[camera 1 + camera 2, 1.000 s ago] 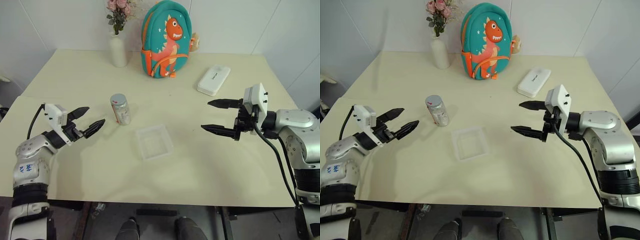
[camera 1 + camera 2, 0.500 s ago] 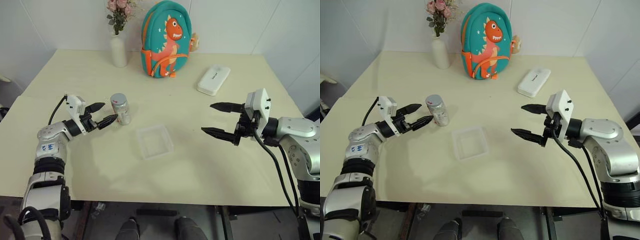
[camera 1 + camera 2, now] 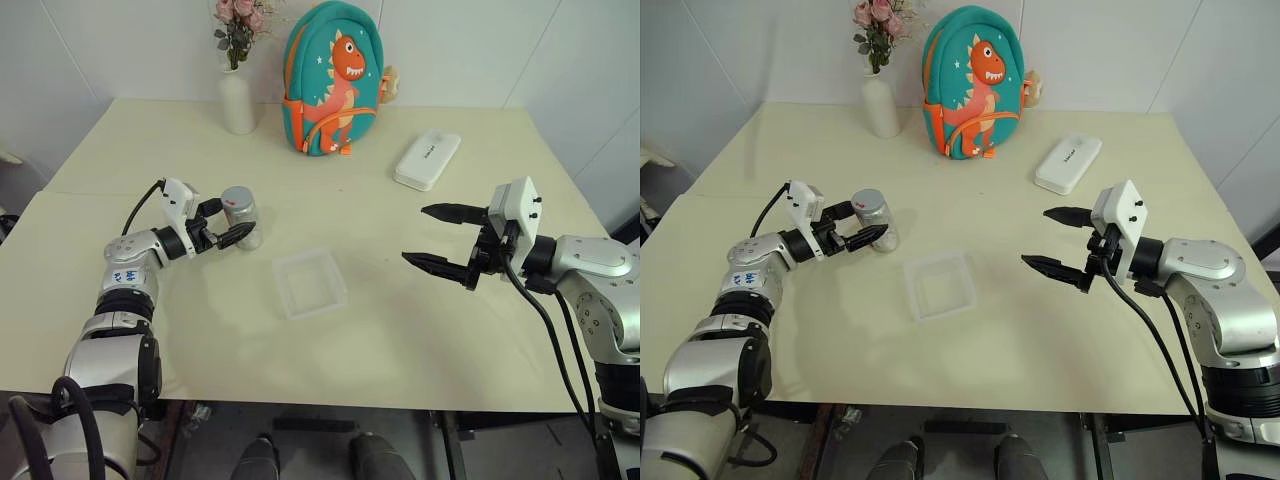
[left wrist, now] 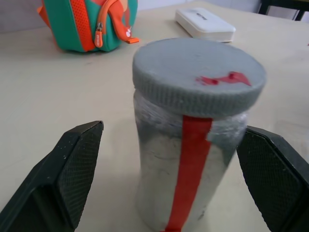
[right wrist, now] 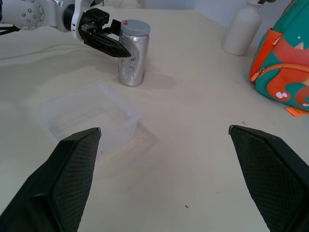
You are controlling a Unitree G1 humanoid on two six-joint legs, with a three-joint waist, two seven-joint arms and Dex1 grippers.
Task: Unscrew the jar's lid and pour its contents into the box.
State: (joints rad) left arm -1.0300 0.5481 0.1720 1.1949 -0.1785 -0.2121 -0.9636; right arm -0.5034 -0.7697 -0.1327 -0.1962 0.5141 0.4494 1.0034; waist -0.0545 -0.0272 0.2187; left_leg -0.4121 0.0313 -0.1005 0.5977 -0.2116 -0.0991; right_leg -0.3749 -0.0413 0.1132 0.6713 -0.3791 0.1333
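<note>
The jar (image 3: 242, 220) stands upright on the table, left of the box (image 3: 309, 284), a shallow clear tray. A red strip runs down the jar's side, and its grey lid (image 4: 199, 77) is screwed on. The contents cannot be made out through the jar's wall. My left gripper (image 3: 237, 217) is open and level, with one finger on each side of the jar. In the left wrist view, a gap shows between the jar and the left finger only. My right gripper (image 3: 415, 234) hangs open and empty above the table, right of the box, pointing towards it.
At the back of the table stand a white vase with flowers (image 3: 236, 100) and a teal dinosaur backpack (image 3: 332, 80). A white oblong case (image 3: 427, 159) lies at the back right. Bare tabletop lies between the box and my right gripper.
My left gripper has moved forward and to the right until its open fingers flank the jar. The right gripper has stayed in place, and the jar and box have not moved.
</note>
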